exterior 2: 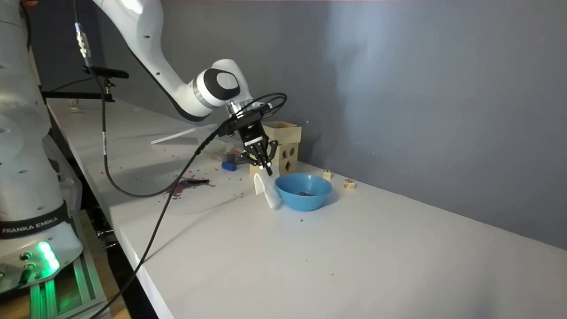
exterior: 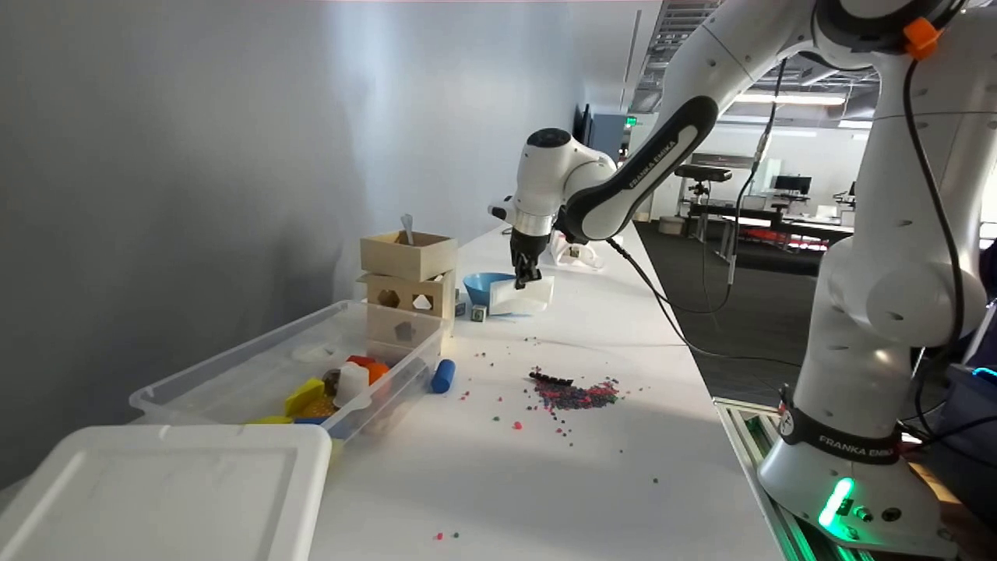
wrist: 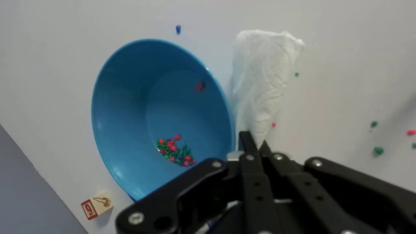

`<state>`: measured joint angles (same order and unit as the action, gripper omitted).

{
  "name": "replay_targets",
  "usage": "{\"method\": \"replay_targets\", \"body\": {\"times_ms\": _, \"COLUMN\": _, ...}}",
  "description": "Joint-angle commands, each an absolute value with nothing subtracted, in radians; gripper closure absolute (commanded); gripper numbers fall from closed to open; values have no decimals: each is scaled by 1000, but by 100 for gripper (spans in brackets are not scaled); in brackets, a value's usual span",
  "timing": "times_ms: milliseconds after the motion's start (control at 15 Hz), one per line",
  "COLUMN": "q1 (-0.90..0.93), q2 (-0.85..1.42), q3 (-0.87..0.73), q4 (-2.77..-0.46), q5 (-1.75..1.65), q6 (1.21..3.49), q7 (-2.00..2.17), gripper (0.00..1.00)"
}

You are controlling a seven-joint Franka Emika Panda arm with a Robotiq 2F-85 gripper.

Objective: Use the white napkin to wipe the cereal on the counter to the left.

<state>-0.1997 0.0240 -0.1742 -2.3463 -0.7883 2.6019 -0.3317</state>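
The pincer [wrist: 255,141] is pinching the white napkin [wrist: 265,74] by its upper edge, close beside the blue bowl [wrist: 122,94]. I think it is best to lift clear of the bowl first, then to press the napkin softly beside the cereal [exterior: 576,396], lying well apart on the counter [exterior: 545,487], and sweep slowly leftward.

A ceiling light [exterior: 802,99] glows above dark flooring [exterior: 767,327]; the wall [exterior: 195,195] is grey.
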Motion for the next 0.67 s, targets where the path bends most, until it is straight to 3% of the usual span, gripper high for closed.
{"method": "replay_targets", "body": {"times_ms": 0, "q1": -212, "q2": 117, "q3": -212, "q4": -2284, "q5": -1013, "q6": 2687, "q7": -185, "gripper": 100}}
{"method": "replay_targets", "body": {"times_ms": 267, "q1": -196, "q2": 186, "q3": -240, "q4": -2249, "q5": -1269, "q6": 2716, "q7": 70, "gripper": 100}}
{"method": "replay_targets", "body": {"times_ms": 600, "q1": -217, "q2": 139, "q3": -219, "q4": -2294, "q5": -1200, "q6": 2719, "q7": 0, "gripper": 100}}
